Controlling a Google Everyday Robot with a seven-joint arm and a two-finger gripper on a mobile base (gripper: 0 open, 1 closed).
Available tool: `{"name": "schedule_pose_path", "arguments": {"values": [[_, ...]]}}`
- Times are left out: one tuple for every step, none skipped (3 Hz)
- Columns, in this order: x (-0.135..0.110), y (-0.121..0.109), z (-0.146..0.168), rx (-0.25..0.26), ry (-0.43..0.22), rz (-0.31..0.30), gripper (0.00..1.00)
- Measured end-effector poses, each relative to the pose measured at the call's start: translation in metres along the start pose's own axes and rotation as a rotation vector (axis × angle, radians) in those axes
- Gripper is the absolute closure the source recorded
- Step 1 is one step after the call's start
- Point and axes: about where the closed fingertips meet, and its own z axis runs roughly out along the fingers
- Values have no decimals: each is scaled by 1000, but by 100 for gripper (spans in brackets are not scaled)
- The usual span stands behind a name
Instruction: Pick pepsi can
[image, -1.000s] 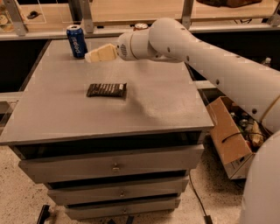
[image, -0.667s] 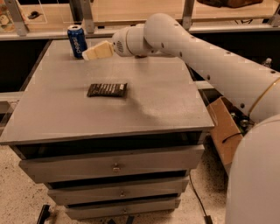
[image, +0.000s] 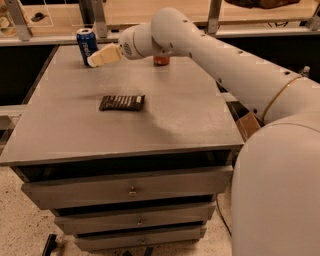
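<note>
Now your cream-tipped gripper (image: 100, 56) sits just beside the small dark blue pepsi can (image: 86, 45), at its 4 o'clock. The can stands upright toward 11 o'clock on the grey surface (image: 165, 125). You cannot tell whether the gripper is apart or together.

On the table (image: 190, 130), the pepsi can (image: 86, 45) is standing at 11 o'clock from the packet (image: 122, 102) lying mid-table, the gripper (image: 95, 60) is hovering just beside that can at its 4 o'clock, and another can (image: 161, 61) is sitting at the packet's 1 o'clock.
</note>
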Motion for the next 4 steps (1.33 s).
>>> {"name": "schedule_pose_path", "arguments": {"values": [[-2, -1, 15, 7, 14, -14, 0], [-3, -3, 32, 6, 21, -15, 0], [-3, -3, 47, 7, 26, -16, 0], [-5, -11, 60, 15, 14, -19, 0]]}}
